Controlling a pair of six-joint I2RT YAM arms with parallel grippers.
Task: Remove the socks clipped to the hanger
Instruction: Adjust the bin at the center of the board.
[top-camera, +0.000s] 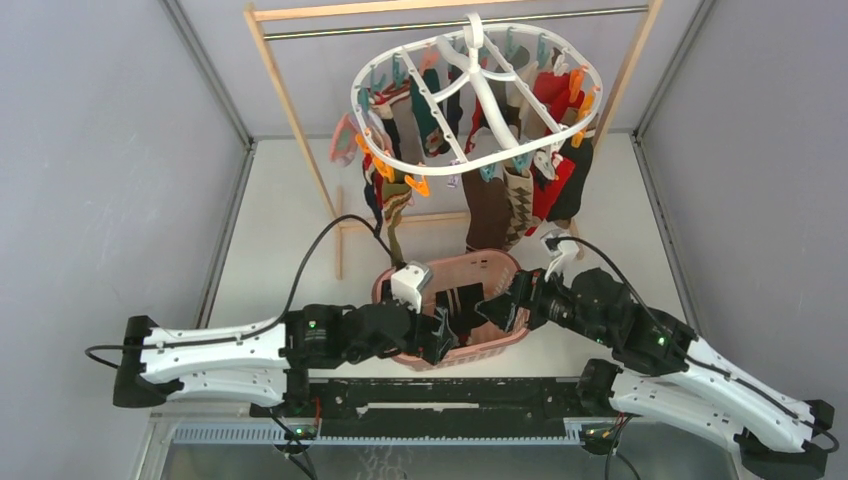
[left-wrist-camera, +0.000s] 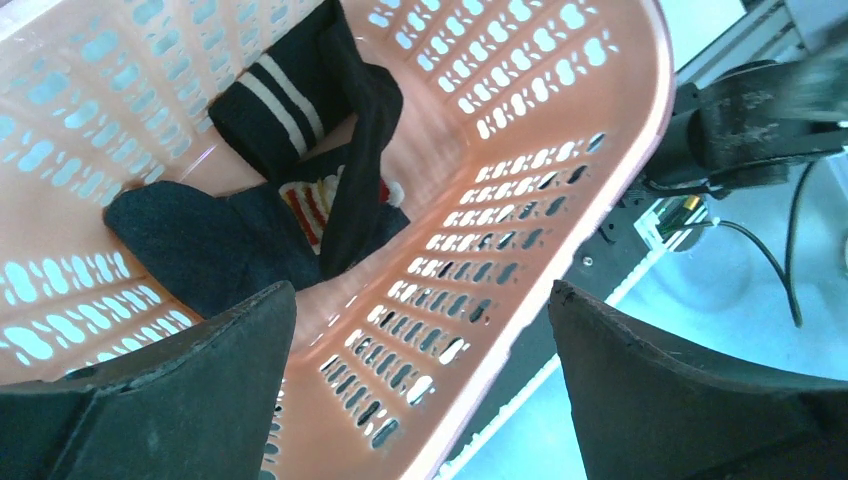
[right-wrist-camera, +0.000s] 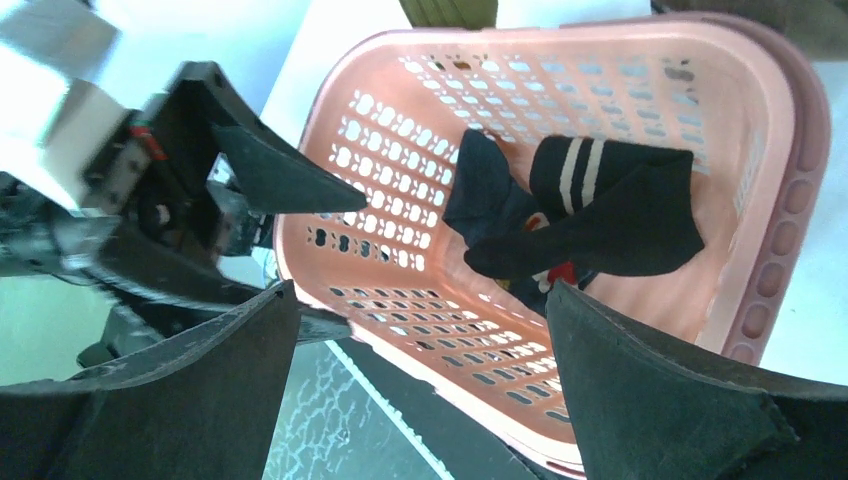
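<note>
The white oval hanger (top-camera: 470, 90) hangs from the rail at the back, with several socks (top-camera: 487, 205) in red, brown, black and argyle clipped under it. Both grippers hang over the pink lattice basket (top-camera: 500, 262) near the table's front. My left gripper (top-camera: 440, 335) is open and empty over the basket's near-left rim (left-wrist-camera: 560, 250). My right gripper (top-camera: 497, 308) is open and empty over the near-right part. Dark socks lie in the basket: a black one with white stripes (left-wrist-camera: 285, 95) and a navy one (left-wrist-camera: 200, 240). They also show in the right wrist view (right-wrist-camera: 600, 200).
A wooden-framed rail (top-camera: 290, 100) holds the hanger. Grey walls close the table on left and right. The basket's pink rim (right-wrist-camera: 330, 110) sits close above the black base rail (top-camera: 450, 390). The left gripper's fingers (right-wrist-camera: 280, 170) show in the right wrist view.
</note>
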